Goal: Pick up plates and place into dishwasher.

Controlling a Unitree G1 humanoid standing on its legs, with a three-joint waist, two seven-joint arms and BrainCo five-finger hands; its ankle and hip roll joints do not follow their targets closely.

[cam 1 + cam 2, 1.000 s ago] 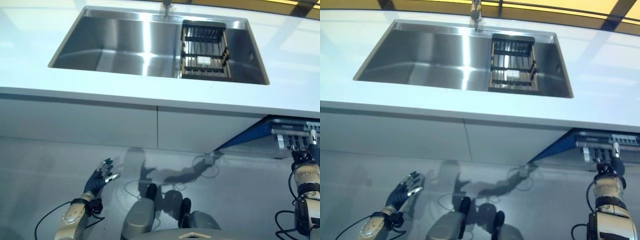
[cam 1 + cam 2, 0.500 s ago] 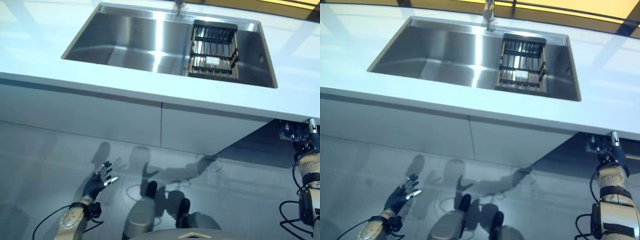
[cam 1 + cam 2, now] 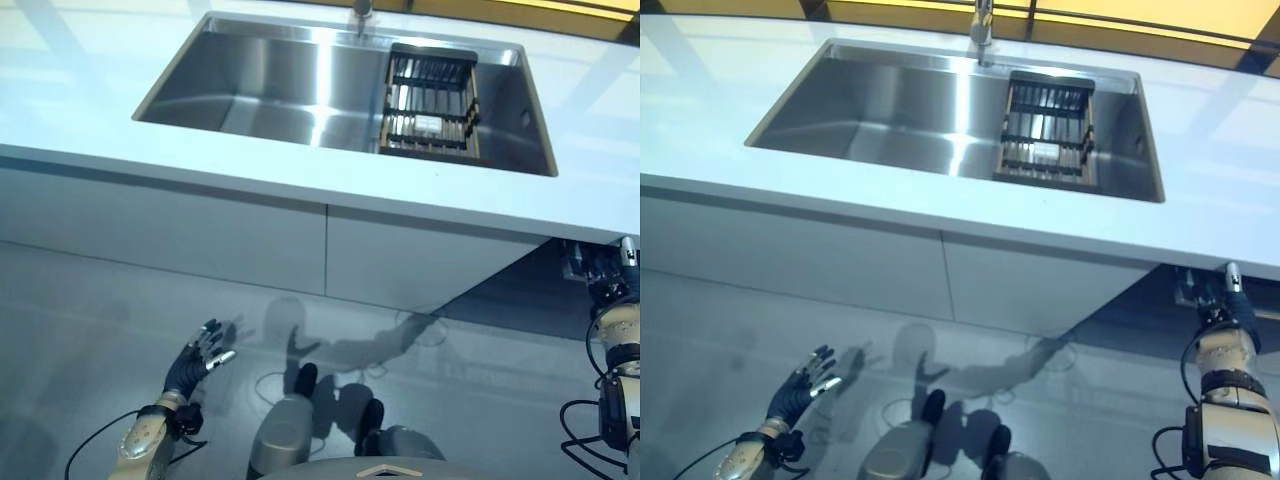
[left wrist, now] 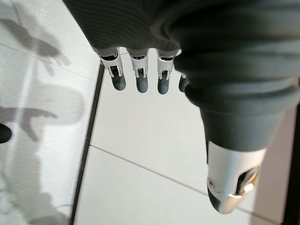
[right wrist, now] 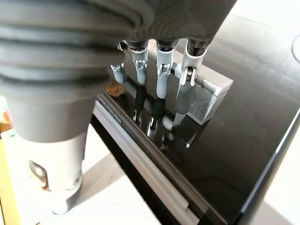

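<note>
The left hand (image 3: 198,358) is seen low at the near left, above the grey tiled floor (image 3: 90,320), with its fingers spread apart and straight and nothing held in them; in its wrist view the fingertips (image 4: 138,84) are shown over white cabinet fronts. Farther off, a white countertop (image 3: 80,120) is spread across the scene, with white cabinet fronts (image 3: 200,240) below its near edge. A stainless-steel sink (image 3: 270,85) is set into the countertop, and a tap (image 3: 362,10) is seen at its far rim. A dark dish rack (image 3: 430,105) is placed in the right part of the sink; whether plates are held in it cannot be told. At the near right, below the countertop's edge, the right hand (image 3: 1228,305) is raised beside the closed dishwasher door (image 5: 234,154), a glossy black panel. Its fingers (image 5: 161,77) are held straight and apart, extended toward the door's grey handle (image 5: 206,98), with nothing gripped.
</note>
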